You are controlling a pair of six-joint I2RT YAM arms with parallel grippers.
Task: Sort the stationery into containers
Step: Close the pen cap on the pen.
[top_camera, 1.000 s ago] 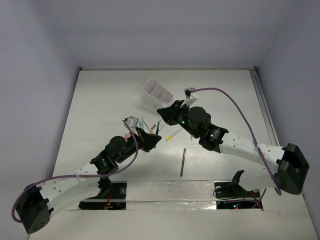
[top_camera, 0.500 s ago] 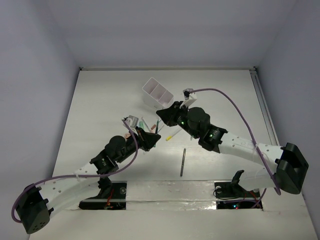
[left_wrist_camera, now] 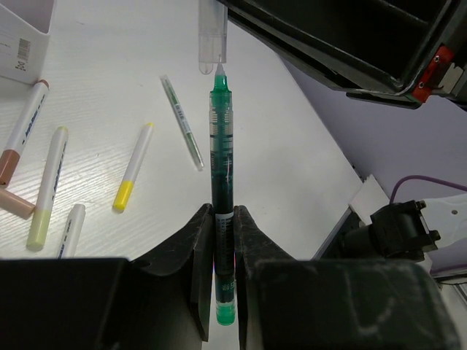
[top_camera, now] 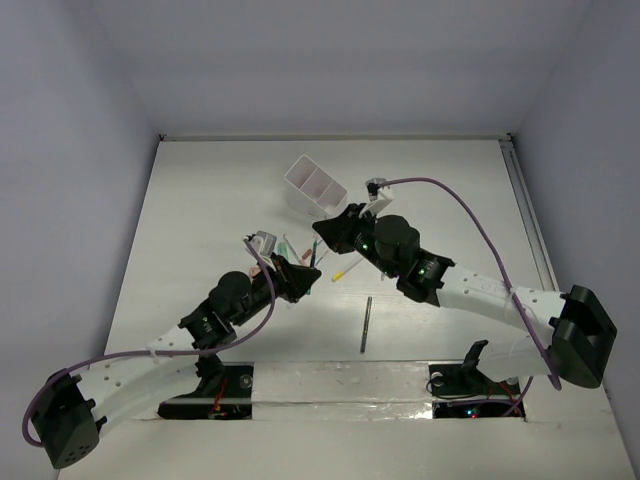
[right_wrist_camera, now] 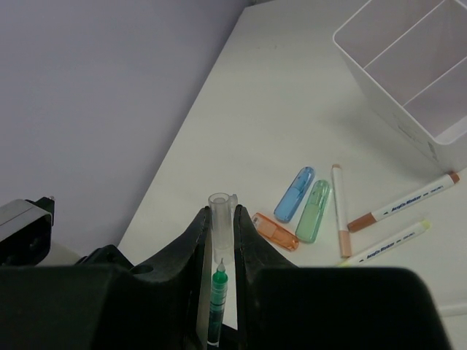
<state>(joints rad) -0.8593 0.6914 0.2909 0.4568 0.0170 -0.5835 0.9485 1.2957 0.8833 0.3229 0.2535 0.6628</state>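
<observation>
My left gripper (left_wrist_camera: 222,219) is shut on a green pen (left_wrist_camera: 221,160), which stands upright across the jaws, tip bare. My right gripper (right_wrist_camera: 218,215) is shut on a clear pen cap (right_wrist_camera: 219,219). The pen tip (right_wrist_camera: 217,271) sits just below the cap's open end, nearly touching it. The two grippers (top_camera: 305,280) (top_camera: 325,228) meet above the table's middle. The white three-compartment container (top_camera: 313,188) stands just behind them. On the table lie short blue (right_wrist_camera: 295,193), green (right_wrist_camera: 314,211) and orange (right_wrist_camera: 276,230) pieces, and several pens.
Loose pens lie under the grippers: a brown-capped marker (left_wrist_camera: 23,131), a pale yellow highlighter (left_wrist_camera: 47,186), a yellow-tipped pen (left_wrist_camera: 133,175) and a thin green pen (left_wrist_camera: 182,122). A dark grey pen (top_camera: 366,323) lies alone nearer the arm bases.
The right gripper with the cap has barely moved, the cap still just above the pen tip. The left arm has held still.
</observation>
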